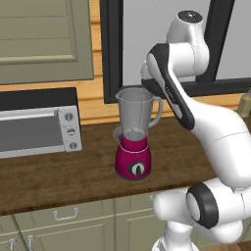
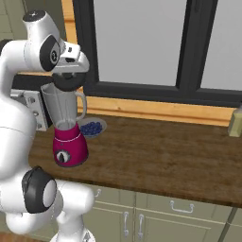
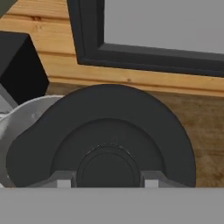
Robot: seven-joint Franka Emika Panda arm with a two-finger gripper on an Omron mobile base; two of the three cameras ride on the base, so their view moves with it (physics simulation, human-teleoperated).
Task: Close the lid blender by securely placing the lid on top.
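Blueberries fill one small bowl (image 2: 92, 127) on the wooden counter (image 2: 160, 160), just behind the one blender (image 2: 66, 127), whose clear jar looks empty. In the hand view the gripper (image 3: 108, 180) has its two fingertips closed on the raised centre of the one black lid (image 3: 105, 131), and the lid hides most of the jar rim under it. In the right base view the lid is just above the jar's top; whether they touch, I cannot tell. One silver toaster oven (image 1: 37, 127) is cut off at the left edge.
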